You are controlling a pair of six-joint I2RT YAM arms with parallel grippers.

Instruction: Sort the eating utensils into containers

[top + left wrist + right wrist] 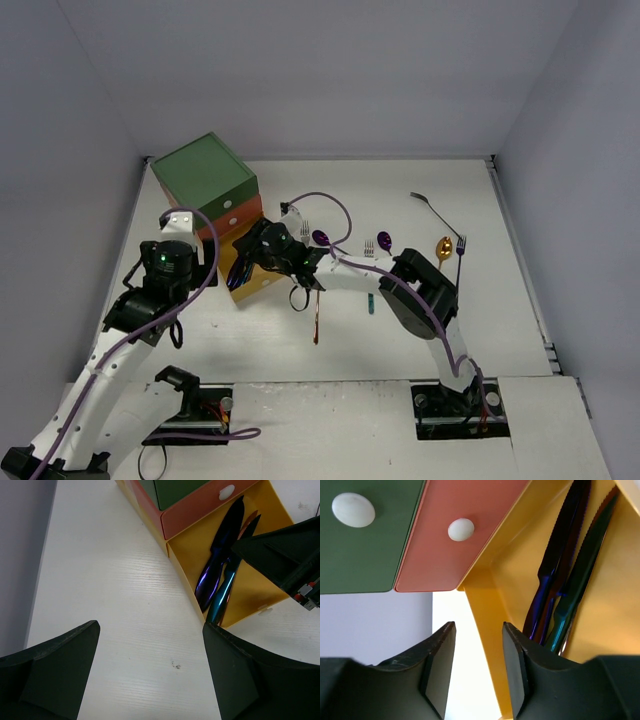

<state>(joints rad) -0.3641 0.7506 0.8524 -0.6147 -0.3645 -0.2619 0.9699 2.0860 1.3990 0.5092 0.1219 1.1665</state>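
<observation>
**Status.** The right tool [478,628] sits low at the open yellow drawer [250,592], left of centre in the top view. Its fingers stand a little apart with nothing clamped. The drawer's side wall shows in the gap, and contact with it cannot be confirmed. The left tool [150,630] is spread wide and empty over the bench [250,340], just beside the drawer's front corner. A purple-blue knife [215,565], a teal knife [222,592] and a copper-toned knife [250,520] lie in the drawer. The orange-red drawer [470,565] and green drawer [365,555] are closed. Loose utensils, including a gold spoon [443,248] and a blue fork [460,255], lie on the bench at centre and right of the top view.

**Hazards.**
- Wall snag: a sideways retreat of the right tool could hook a finger on the drawer wall and drag the drawer or the whole chest [205,175].
- Knife disturbance: the handles lie close to the right finger, so a swing toward them could lever a knife out.
- Arm conflict: both tools crowd the same corner, so moving them together risks contact.
</observation>
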